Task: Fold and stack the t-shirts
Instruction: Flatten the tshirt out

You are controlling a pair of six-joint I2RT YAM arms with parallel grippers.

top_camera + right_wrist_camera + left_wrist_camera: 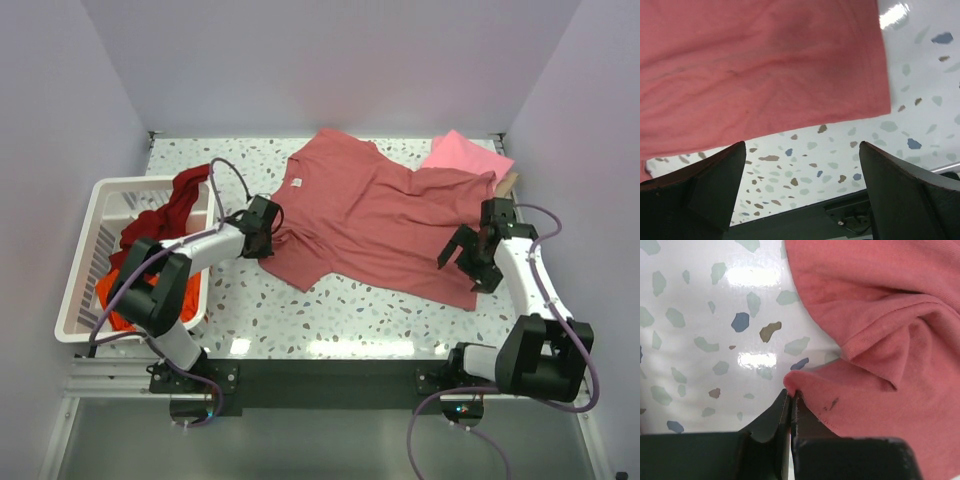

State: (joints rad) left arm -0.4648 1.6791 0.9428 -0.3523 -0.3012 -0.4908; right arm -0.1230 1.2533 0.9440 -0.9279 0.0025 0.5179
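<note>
Rose-red t-shirt unfolded centre-frame, left end effector clamped on it, right end effector apart; pink t-shirt folded, maroon t-shirt in basket.

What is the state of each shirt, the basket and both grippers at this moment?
rose-red t-shirt: spread out unfolded, one edge pinched.
pink t-shirt: looks folded, far right corner.
basket: upright, holding two shirts.
maroon t-shirt: crumpled, draped over basket rim.
orange t-shirt: crumpled inside basket.
left gripper: shut on rose-red t-shirt.
right gripper: open, holding nothing.

pink shirt partly under rose shirt, orange shirt behind left arm
</note>
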